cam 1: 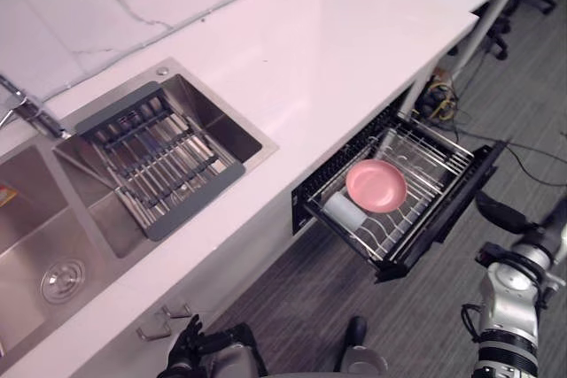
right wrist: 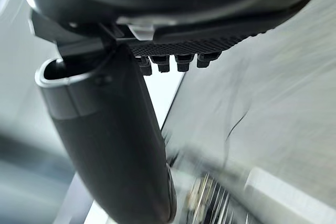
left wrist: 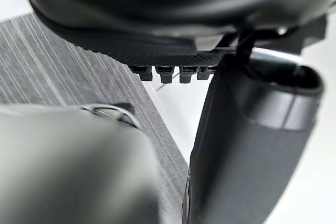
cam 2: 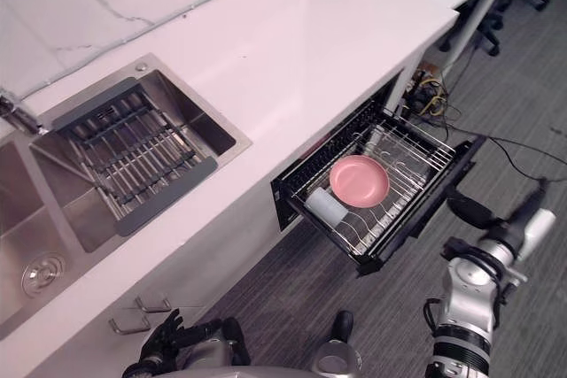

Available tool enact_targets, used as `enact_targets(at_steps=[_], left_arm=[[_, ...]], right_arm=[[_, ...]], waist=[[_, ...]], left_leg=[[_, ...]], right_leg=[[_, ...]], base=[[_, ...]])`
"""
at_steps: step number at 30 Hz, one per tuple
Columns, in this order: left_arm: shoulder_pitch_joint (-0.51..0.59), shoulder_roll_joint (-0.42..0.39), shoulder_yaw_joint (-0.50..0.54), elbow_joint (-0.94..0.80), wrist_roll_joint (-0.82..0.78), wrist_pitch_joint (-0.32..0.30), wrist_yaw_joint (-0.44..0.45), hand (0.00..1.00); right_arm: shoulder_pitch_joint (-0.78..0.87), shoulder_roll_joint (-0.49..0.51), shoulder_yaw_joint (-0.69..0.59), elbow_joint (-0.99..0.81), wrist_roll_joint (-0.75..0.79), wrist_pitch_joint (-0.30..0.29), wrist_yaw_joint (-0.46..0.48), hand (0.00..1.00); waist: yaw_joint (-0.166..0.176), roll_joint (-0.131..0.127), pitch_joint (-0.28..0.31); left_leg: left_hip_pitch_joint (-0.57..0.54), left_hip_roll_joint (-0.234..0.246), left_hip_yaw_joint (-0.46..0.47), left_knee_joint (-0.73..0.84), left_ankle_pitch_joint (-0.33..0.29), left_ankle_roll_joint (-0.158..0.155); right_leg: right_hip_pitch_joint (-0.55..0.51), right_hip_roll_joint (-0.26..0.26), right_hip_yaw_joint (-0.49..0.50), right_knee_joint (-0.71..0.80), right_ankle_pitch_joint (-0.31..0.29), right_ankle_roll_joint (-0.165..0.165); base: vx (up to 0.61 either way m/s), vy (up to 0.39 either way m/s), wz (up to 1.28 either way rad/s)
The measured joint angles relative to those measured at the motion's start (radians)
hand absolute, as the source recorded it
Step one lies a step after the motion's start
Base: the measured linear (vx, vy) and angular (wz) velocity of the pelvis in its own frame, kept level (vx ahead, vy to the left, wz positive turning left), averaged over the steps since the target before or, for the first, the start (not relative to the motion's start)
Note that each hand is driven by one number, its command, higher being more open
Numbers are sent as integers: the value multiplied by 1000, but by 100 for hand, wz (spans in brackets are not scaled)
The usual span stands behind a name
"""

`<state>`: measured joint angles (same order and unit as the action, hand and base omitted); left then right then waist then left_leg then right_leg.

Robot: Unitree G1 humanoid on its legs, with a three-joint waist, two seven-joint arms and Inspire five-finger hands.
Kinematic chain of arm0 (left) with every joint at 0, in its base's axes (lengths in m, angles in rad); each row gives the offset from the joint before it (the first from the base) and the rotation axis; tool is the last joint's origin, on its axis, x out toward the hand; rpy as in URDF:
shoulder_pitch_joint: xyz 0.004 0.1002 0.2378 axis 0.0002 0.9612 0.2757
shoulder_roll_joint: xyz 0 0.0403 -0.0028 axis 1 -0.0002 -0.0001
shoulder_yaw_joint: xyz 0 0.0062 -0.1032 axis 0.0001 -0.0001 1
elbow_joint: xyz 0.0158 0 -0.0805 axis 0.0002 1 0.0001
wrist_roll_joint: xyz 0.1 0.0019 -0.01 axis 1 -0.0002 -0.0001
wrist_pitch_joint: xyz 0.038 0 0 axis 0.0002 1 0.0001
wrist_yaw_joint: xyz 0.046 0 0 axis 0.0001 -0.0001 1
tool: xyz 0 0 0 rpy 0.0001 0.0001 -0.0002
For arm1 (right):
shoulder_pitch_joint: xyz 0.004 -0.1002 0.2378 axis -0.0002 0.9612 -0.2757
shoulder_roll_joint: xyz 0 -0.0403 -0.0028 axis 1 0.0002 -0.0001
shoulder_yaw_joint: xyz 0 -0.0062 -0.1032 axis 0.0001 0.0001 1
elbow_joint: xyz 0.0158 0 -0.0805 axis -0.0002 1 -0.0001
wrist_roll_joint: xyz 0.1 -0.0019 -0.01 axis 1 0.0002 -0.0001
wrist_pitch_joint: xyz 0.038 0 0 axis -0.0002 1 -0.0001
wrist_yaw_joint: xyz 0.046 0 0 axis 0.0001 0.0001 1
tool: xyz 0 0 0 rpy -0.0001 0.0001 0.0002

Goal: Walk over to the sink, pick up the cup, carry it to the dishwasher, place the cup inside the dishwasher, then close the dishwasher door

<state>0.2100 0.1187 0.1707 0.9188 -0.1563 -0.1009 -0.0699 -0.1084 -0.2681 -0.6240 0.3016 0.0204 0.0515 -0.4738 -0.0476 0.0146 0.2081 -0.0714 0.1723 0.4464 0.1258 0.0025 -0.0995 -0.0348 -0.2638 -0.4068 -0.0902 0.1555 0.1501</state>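
White counter (cam 1: 337,50) — steel sink (cam 1: 226,130) | grey carpet (cam 1: 310,289) | dishwasher rack (cam 1: 425,150) out — cup (cam 1: 344,212) inside

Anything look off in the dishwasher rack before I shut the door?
The white cup seems to lie on its side in the rack, beside the pink bowl, rather than standing. Nothing looks spilled or broken.

Pink plate (cam 1: 376,185), white cup (cam 1: 342,211).

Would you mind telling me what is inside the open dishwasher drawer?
In the wire rack lie a pink plate and, beside it, a white cup on its side. The plate covers whatever lies under it, and the cup's inside cannot be seen.
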Motion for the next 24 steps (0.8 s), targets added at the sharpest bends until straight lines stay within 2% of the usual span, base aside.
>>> enact_targets(at_steps=[3, 5, 6, 8, 10, 12, 16, 18, 21, 24], left_arm=[[1, -19, -19, 0, -16, 1, -3, 100], [-3, -42, -53, -7, -35, 1, -6, 100], [-3, -50, -61, -9, -42, 1, -8, 100], [-3, -70, -94, -19, -42, 5, -15, 100], [-8, -78, -112, -23, -42, 4, -16, 100], [-24, -79, -131, -23, -51, 6, -18, 100], [-34, -85, -139, -59, -57, 6, -21, 100], [-34, -85, -140, -60, -50, 2, -22, 100], [-36, -89, -148, -61, -50, -4, -24, 100], [-36, -89, -153, -58, -50, -9, -32, 100]], right_arm=[[-12, -52, -50, 46, 65, 24, -1, 0], [-54, -111, -79, 99, 137, 27, 18, 0], [-64, -124, -80, 111, 150, 27, 21, 0], [-96, -147, -82, 127, 234, 25, 68, 0], [-132, -166, -71, 160, 284, 23, 126, 0], [-167, -188, -54, 199, 328, 13, 195, 0], [-227, -236, -10, 238, 382, -27, 296, 0], [-264, -257, 15, 284, 388, -38, 325, 0], [-292, -281, 33, 351, 389, -61, 318, 0], [-292, -309, 35, 385, 388, -70, 318, 0]], waist=[[-21, 54, 31], [-40, 116, 68], [-43, 132, 78], [-48, 182, 114], [-49, 211, 135], [-48, 232, 161], [-47, 257, 212], [-44, 258, 212], [-30, 265, 215], [-29, 269, 216]], left_leg=[[-28, -5, 33, 21, -11, 11], [-42, -21, 42, 21, -11, 18], [-42, -25, 42, 19, -12, 19], [-41, -41, 41, 12, -12, 22], [-39, -50, 30, 4, -13, 23], [-40, -60, 25, -4, -12, 25], [-44, -92, -18, -18, -8, 37], [-56, -108, -45, -18, -7, 45], [-53, -126, -107, -16, -9, 53], [-49, -145, -148, -14, -6, 59]], right_leg=[[-42, -9, 40, 1, 19, -1], [-71, -24, 61, 4, 45, 2], [-76, -26, 67, 4, 47, 3], [-91, -32, 86, 4, 53, 6], [-101, -35, 100, 4, 56, 8], [-106, -42, 103, 4, 58, 10], [-104, -69, 89, 4, 64, 22], [-101, -84, 70, 4, 67, 28], [-63, -105, 24, 4, 63, 36], [-26, -122, -21, 5, 58, 48]], base=[[-35, 32, -32], [-21, 45, -18], [-12, 40, -18], [-5, 36, -19], [-1, 15, -18], [-1, 4, -5], [-4, 29, 13], [13, 43, 31], [11, 36, 42], [-28, 42, 43]])
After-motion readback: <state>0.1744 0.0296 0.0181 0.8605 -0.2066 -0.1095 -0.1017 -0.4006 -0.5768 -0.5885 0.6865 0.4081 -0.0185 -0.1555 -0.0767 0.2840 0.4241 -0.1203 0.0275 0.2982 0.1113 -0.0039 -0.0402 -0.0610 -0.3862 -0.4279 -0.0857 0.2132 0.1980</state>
